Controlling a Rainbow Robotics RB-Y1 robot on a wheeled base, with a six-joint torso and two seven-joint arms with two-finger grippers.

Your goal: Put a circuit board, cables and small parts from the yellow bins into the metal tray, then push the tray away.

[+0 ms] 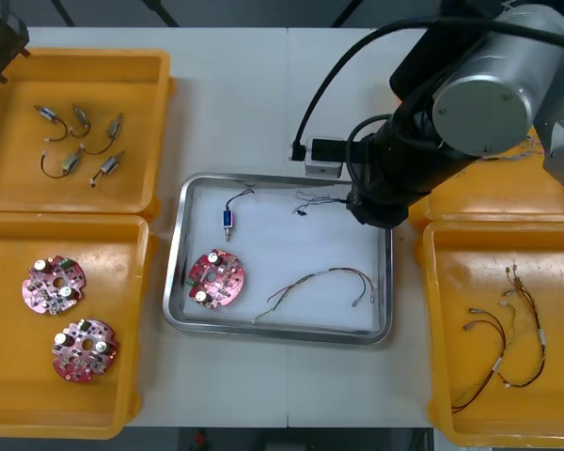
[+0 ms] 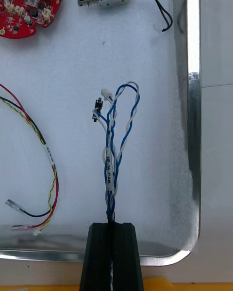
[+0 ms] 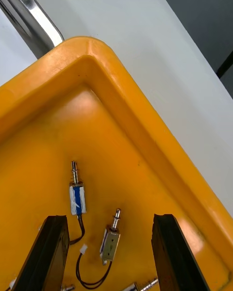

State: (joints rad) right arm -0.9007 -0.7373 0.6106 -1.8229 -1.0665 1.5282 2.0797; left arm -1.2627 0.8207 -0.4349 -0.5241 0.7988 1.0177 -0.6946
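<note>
At metal tray rim, right pincer clenched on blue-white cable; left pincer released over yellow bin.

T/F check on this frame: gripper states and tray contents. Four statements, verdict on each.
1. The right gripper has its jaws shut on the blue and white cable over the metal tray. True.
2. The tray holds two circuit boards. False: one circuit board lies in it.
3. The left gripper has its jaws open above a yellow bin holding small metal parts. True.
4. The tray has no red and yellow cable in it. False: a red and yellow cable lies on the tray floor, beside the held cable.
</note>
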